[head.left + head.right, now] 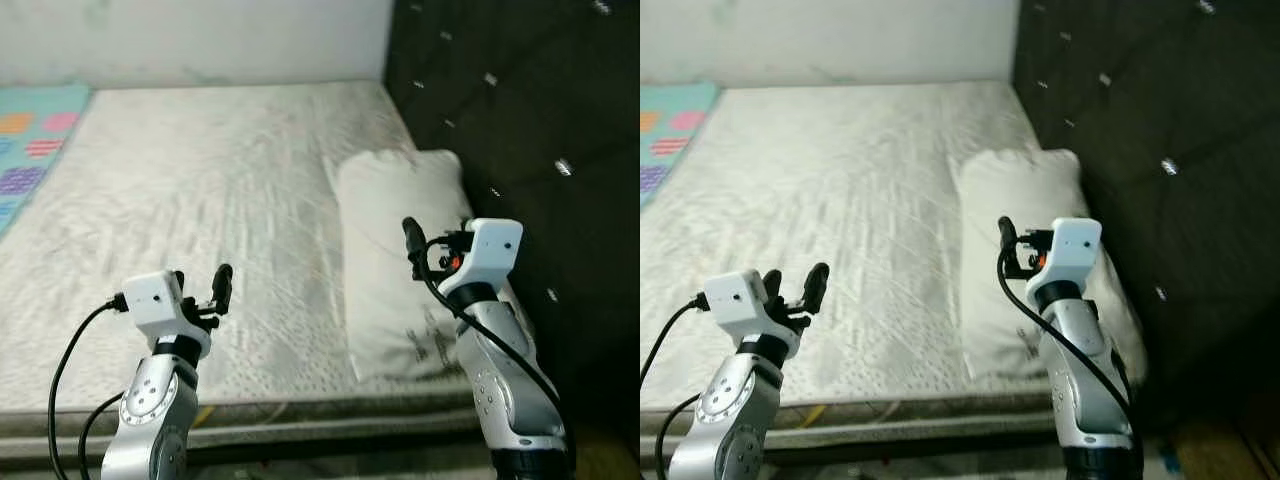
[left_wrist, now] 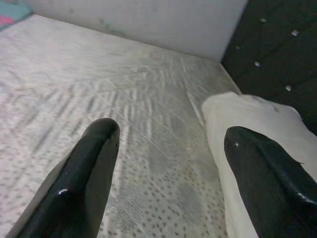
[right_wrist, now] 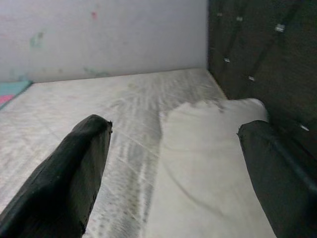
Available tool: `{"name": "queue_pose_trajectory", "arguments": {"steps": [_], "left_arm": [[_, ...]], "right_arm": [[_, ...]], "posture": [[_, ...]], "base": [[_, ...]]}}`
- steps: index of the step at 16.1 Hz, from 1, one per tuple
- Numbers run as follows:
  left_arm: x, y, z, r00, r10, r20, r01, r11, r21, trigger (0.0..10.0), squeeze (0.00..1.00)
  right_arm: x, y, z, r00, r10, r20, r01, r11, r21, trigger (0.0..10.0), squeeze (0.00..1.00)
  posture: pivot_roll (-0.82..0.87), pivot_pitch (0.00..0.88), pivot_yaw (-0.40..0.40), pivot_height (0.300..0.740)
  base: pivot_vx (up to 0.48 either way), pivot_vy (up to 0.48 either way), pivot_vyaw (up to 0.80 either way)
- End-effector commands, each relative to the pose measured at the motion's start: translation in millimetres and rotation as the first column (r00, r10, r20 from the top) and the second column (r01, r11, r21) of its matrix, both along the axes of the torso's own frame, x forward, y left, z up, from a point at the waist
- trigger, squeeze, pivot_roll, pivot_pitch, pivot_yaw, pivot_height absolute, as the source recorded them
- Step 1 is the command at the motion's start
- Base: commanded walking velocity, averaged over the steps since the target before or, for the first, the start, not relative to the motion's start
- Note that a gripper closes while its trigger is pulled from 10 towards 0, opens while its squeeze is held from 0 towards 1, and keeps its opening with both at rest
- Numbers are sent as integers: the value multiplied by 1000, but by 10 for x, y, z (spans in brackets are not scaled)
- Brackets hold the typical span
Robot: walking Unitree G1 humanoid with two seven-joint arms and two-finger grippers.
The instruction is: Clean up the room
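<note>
Both arms are built of silver-grey metal segments with rounded joint housings, each topped by a boxy white wrist module. The left claw (image 1: 222, 285) has two long, glossy black fingers (image 2: 84, 178) with blunt rounded tips, sprouting from dark hardware just ahead of its white module. Behind that module, a thin black cable (image 1: 70, 360) loops away and curves down beside the silver forearm, whose round joint cover carries a ring of small screws. The right claw (image 1: 412, 240) shows matte black fingers (image 3: 69, 183) of the same shape. Just behind it sits a small orange-red detail amid black fittings, and a black cable (image 1: 480, 335) runs down along the silver forearm to a black cuff at its base.
</note>
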State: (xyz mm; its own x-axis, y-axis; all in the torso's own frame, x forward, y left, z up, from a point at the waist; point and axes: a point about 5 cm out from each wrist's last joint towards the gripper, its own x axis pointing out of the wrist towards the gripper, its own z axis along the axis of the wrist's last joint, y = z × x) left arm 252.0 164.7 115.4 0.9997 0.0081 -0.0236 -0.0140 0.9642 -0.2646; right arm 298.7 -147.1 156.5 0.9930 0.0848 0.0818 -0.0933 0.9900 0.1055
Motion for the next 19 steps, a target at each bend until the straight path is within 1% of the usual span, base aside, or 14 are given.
{"name": "queue_pose_trajectory", "arguments": {"steps": [1,5,8,10,12,17,19], "left_arm": [[-4,14,-20,1000,5,-11,-5,1000,10,10000,0],[-5,16,-29,1000,18,-12,-17,1000,6,10000,0],[-3,6,-39,1000,10,-15,-10,1000,-5,10000,0],[3,-19,-35,1000,-10,-12,10,1000,-16,10000,0],[6,-43,-28,1000,-25,-6,25,999,-25,10000,0],[0,-39,-28,1000,-24,-5,24,999,-34,10000,0],[3,-43,-26,1000,-27,-3,27,999,-38,10000,0]], "right_arm": [[5,-2,2,1000,3,-2,-3,1000,3,10000,0],[0,-7,-23,1000,4,-7,-4,1000,-11,10000,0],[-4,-23,-40,1000,-3,-7,3,999,-46,10000,0],[2,-15,-36,1000,1,-3,-1,998,-57,10000,0],[1,-18,-43,1000,-2,-5,2,999,-50,10000,0],[-12,-30,-61,1000,-7,-13,6,999,-35,10000,0],[-17,-30,-65,1000,-6,-15,6,999,-34,10000,0]], "posture": [[-16,16,12,740],[-17,5,10,740],[-17,2,9,740],[-19,1,10,740],[-20,3,10,740],[-22,11,10,740],[-23,13,9,740]], "base": [[0,0,0],[0,0,0],[0,0,0],[0,0,800],[0,0,644],[0,0,0],[0,281,0]]}}
